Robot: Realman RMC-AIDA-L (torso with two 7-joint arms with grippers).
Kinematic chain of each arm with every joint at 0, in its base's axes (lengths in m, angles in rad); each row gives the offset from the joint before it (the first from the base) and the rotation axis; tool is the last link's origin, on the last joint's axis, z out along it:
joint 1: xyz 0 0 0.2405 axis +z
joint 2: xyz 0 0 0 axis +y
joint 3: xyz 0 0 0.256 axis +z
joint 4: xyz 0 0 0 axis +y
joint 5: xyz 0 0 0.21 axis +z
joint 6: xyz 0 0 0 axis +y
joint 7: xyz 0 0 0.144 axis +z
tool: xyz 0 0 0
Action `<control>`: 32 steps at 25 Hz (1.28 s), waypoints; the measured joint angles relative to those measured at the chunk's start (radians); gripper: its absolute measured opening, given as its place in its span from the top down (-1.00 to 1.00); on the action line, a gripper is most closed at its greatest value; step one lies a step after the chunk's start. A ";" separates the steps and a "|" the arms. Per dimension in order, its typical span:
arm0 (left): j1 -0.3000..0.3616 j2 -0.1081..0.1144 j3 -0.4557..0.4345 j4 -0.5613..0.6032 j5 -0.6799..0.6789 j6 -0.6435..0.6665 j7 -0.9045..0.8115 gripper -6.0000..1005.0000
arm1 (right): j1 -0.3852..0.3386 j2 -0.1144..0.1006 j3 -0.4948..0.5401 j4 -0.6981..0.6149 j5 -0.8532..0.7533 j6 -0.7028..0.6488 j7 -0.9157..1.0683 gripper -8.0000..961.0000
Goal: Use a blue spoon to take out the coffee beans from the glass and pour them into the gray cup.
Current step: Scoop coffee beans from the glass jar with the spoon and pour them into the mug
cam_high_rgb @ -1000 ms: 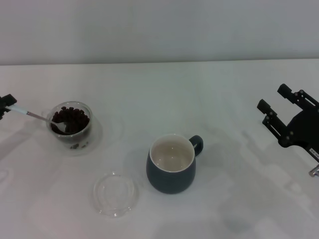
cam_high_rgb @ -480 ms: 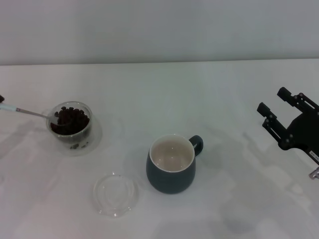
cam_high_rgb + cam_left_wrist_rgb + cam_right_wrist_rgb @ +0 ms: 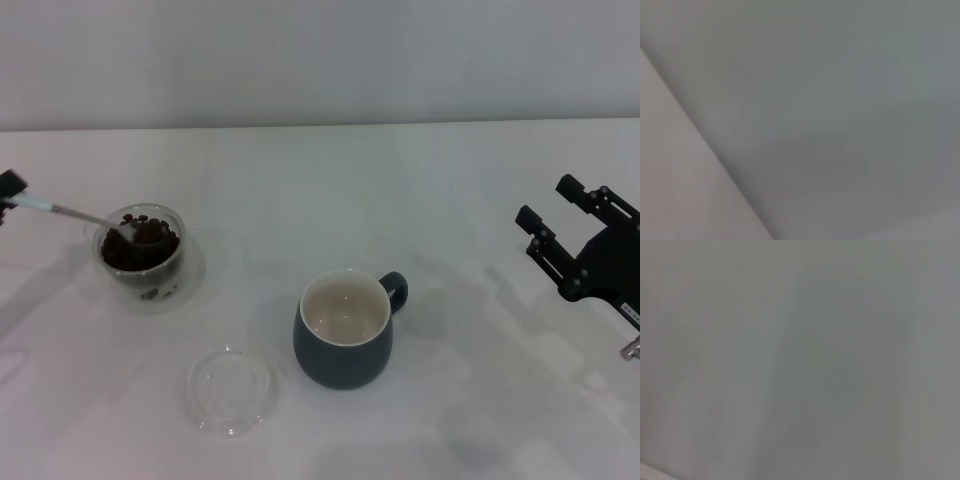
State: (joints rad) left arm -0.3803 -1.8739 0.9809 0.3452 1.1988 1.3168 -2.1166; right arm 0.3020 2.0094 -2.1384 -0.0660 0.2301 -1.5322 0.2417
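Observation:
In the head view the glass (image 3: 140,252) stands at the left of the table, filled with dark coffee beans (image 3: 143,240). The blue spoon (image 3: 70,212) slants down into it from the left, its bowl at the beans near the rim. My left gripper (image 3: 8,188) shows only as a dark tip at the frame's left edge, shut on the spoon's pale handle end. The gray cup (image 3: 345,328) stands at the table's middle, its cream inside bare and its handle turned to the back right. My right gripper (image 3: 558,212) hovers open at the far right, away from everything.
A flat clear round dish (image 3: 231,389) lies in front of the glass and left of the gray cup. A white table (image 3: 420,200) runs to a grey wall behind. Both wrist views show only blank grey surface.
The spoon's bowl has lifted from deep among the beans to near the glass rim. The left gripper dropped out of view half a second ago and shows again now. The right arm barely moved.

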 joint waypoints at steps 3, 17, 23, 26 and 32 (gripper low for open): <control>-0.034 -0.002 0.006 0.000 0.033 0.012 0.005 0.73 | -0.001 0.000 0.001 -0.001 0.000 -0.001 0.000 -0.18; -0.205 -0.042 0.032 -0.004 0.208 0.015 -0.003 0.73 | -0.003 0.002 0.010 -0.053 0.011 -0.007 -0.008 -0.18; -0.244 -0.055 0.070 0.001 0.212 0.026 -0.018 0.73 | -0.012 0.002 0.011 -0.053 0.011 -0.006 0.009 -0.18; -0.261 -0.059 0.086 0.002 0.216 0.026 -0.019 0.73 | -0.018 0.002 0.011 -0.054 0.011 -0.006 0.017 -0.18; -0.296 -0.071 0.106 0.003 0.237 0.025 -0.005 0.73 | -0.021 0.002 0.007 -0.054 0.011 -0.006 0.023 -0.18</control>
State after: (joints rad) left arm -0.6762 -1.9453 1.0873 0.3477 1.4355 1.3421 -2.1219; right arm 0.2813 2.0110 -2.1316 -0.1197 0.2410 -1.5379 0.2650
